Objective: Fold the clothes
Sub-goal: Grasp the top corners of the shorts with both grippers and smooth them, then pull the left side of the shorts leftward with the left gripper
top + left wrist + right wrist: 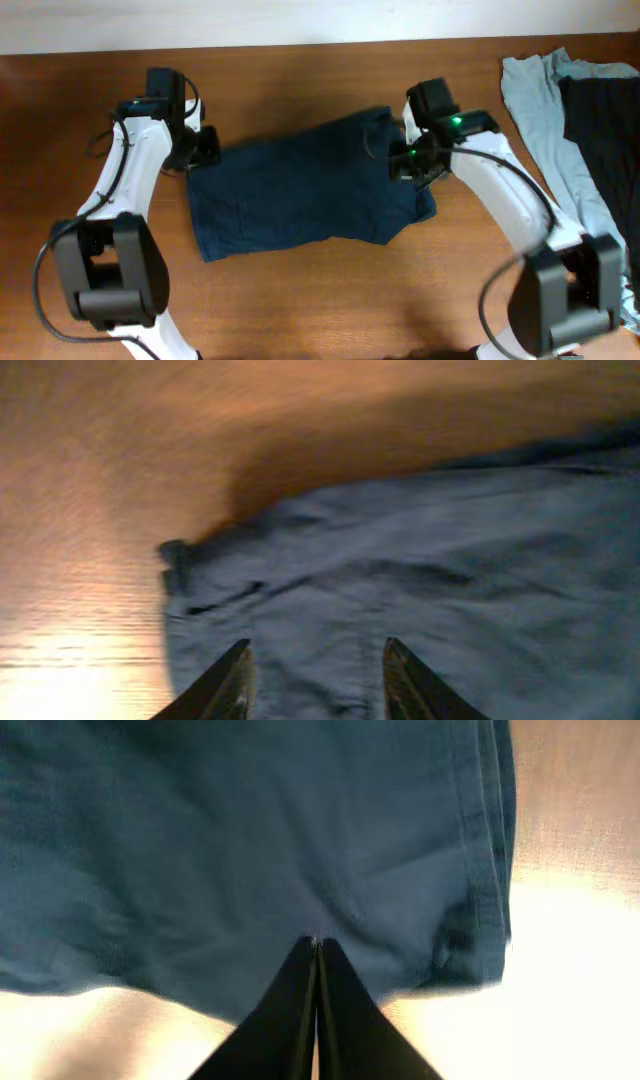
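The dark navy blue garment (pixel 300 190) lies spread across the middle of the wooden table (pixel 320 300). My left gripper (pixel 205 150) is at its upper left corner. In the left wrist view its fingers (pixel 318 655) are open just above the navy fabric (pixel 450 580), near a crumpled corner. My right gripper (pixel 405 160) is at the garment's upper right part. In the right wrist view its fingers (pixel 317 945) are pressed together above the navy fabric (pixel 250 840), close to a seamed edge.
A pale grey-blue garment (pixel 535 110) and a black garment (pixel 605 130) lie together at the table's right edge, just right of my right arm. Bare wood shows in front of and behind the navy garment.
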`<action>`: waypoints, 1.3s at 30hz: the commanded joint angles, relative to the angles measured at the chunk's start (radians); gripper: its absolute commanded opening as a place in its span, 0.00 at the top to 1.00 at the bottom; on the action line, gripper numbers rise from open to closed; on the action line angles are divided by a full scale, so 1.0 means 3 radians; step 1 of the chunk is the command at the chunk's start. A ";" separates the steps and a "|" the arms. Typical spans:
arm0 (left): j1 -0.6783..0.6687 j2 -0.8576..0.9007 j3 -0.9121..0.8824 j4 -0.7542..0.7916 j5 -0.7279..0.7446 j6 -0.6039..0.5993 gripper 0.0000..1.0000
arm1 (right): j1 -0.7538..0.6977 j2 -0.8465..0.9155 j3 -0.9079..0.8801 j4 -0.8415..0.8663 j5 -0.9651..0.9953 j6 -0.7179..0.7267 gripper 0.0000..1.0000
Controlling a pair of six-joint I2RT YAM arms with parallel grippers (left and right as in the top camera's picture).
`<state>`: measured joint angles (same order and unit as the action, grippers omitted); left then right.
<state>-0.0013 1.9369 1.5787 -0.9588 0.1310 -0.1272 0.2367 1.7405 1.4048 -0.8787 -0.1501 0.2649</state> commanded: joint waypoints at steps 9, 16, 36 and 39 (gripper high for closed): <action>-0.0439 0.0326 -0.0685 0.0488 0.0086 0.0051 0.58 | 0.0043 0.1011 -0.0004 0.1386 -0.0407 -0.0170 0.96; -0.0406 0.0362 -0.0891 0.0456 -0.0468 0.0053 0.57 | -0.0191 0.1301 -0.0004 0.1423 0.0579 0.0197 0.96; -0.0013 0.0361 0.0463 -0.0327 0.0055 0.0379 0.42 | -0.0443 0.0734 0.0011 -0.0018 -0.1024 -0.0833 0.96; 0.0120 0.0347 0.0830 -0.1010 -0.0242 -0.0149 0.42 | -0.0206 0.0740 0.0005 -0.0163 -0.1003 -0.0983 0.96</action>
<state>-0.0074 2.0480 1.7416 -1.1694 0.0711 -0.0414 0.1223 1.9808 1.4105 -0.9131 -0.4038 0.0509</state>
